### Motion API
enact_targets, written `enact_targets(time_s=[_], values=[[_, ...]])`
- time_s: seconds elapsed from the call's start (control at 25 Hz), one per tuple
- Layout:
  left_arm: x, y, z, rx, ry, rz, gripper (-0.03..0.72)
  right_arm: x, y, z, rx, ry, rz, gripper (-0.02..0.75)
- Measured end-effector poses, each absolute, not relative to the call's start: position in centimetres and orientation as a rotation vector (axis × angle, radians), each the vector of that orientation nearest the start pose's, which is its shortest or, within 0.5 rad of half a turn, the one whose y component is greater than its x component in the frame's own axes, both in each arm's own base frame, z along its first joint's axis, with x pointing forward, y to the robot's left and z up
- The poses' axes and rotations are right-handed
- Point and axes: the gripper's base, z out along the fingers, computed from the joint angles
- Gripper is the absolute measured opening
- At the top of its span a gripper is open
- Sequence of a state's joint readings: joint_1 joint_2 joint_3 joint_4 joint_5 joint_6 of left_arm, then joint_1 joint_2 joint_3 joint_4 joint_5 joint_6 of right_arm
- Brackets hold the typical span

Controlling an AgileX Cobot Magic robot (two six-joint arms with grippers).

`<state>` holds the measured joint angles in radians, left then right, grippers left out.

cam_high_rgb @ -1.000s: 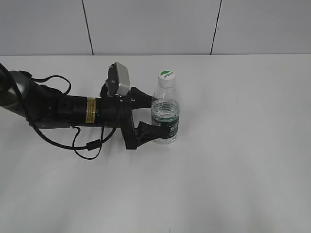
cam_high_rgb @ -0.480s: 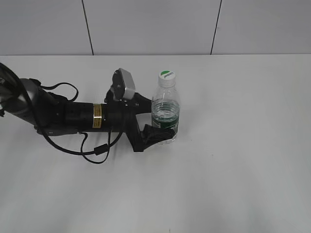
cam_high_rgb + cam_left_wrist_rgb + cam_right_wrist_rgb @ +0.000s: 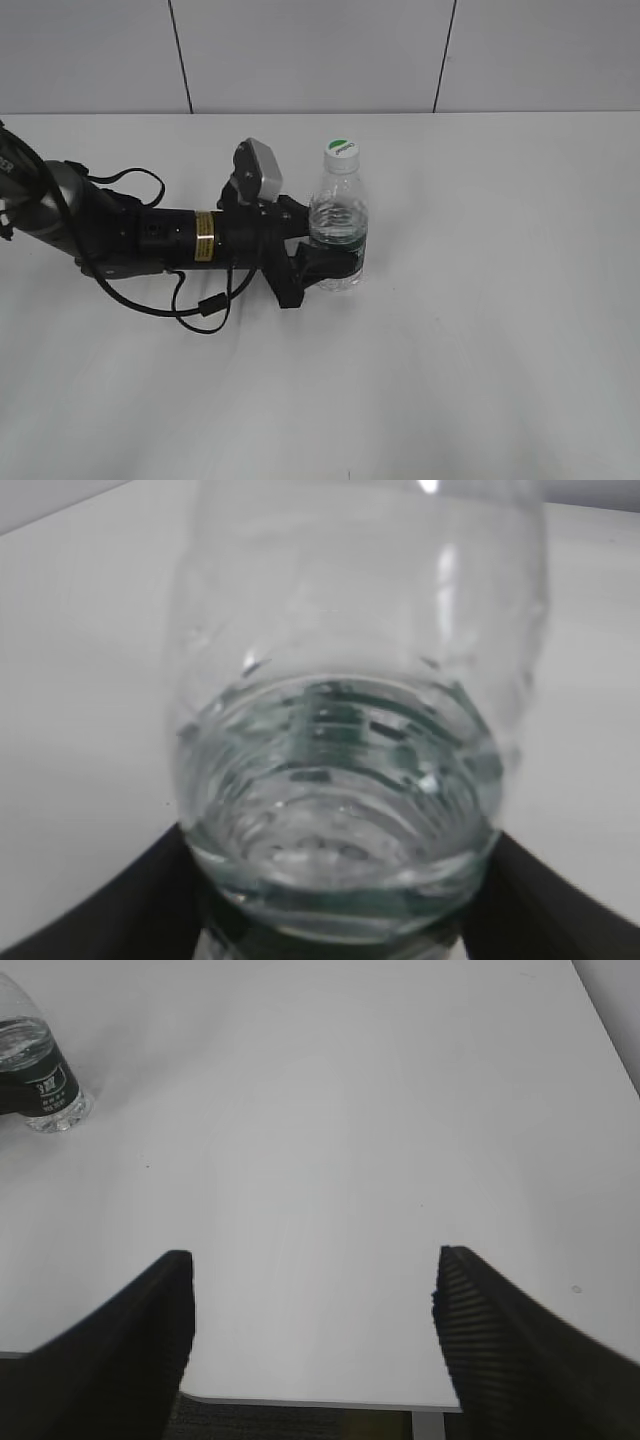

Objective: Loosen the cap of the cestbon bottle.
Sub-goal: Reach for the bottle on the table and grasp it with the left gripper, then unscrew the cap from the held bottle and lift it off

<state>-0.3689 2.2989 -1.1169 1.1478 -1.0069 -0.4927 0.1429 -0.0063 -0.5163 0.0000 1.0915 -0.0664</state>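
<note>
The bottle is clear, with a dark green label band bearing white print. Its cap is white with a green patch on top. The left claw is black; its arm is black with a yellow band. The right claw is black, its fingers ridged. The counter is plain white.

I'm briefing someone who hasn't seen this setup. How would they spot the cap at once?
On the white table, the black left arm lies along the surface with its pincer closed around a small clear cestbon bottle standing upright. The cap sits on top of that bottle's neck. It is the only small round white disc here, with a green patch on its top face.
</note>
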Motion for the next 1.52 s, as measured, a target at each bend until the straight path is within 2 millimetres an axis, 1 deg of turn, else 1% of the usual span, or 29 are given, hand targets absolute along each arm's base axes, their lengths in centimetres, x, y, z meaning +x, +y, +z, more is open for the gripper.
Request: enact_targets(time_s=[0.04,0.24,0.4,0.52,0.64,0.8,1.04,1.2,1.28,1.32,1.44,1.52], values=[[34.9,-21.0,6.6,1.195,1.604,-0.903,0.416,-0.9,-0.1,27.9,-0.214,2.042,0.048,0.569],[35.0,-21.0,6.7,1.194,1.604,-0.903,0.416,-0.9,-0.1,28.0,-0.214,2.038,0.048,0.569],[34.9,-21.0,6.7,1.202,1.601,-0.904,0.416,-0.7,-0.1,28.9,-0.211,2.013,0.048,0.569],[34.8,-21.1,6.6,1.222,1.595,-0.906,0.416,0.2,0.0,29.6,-0.199,2.054,0.057,0.569],[34.6,-21.1,6.6,1.251,1.579,-0.918,0.416,1.4,0.4,30.9,-0.197,2.104,0.081,0.569],[34.5,-21.1,6.6,1.267,1.570,-0.925,0.416,3.8,0.7,32.6,-0.202,2.188,0.081,0.569],[34.5,-21.1,6.6,1.269,1.568,-0.927,0.416,8.5,1.4,34.6,-0.176,2.332,0.090,0.569],[34.5,-21.1,6.6,1.271,1.567,-0.927,0.416,11.6,1.8,35.2,-0.169,2.416,0.094,0.569],[34.5,-21.1,6.6,1.271,1.567,-0.928,0.416,13.2,2.1,35.1,-0.172,2.479,0.097,0.569],[34.5,-21.1,6.6,1.271,1.567,-0.928,0.416,14.3,2.3,34.9,-0.174,2.528,0.100,0.569],[34.4,-21.1,6.6,1.270,1.566,-0.929,0.416,16.1,2.8,35.0,-0.175,2.608,0.126,0.564],[34.4,-21.1,6.6,1.270,1.566,-0.929,0.416,17.3,3.1,35.1,-0.176,2.660,0.149,0.537]])
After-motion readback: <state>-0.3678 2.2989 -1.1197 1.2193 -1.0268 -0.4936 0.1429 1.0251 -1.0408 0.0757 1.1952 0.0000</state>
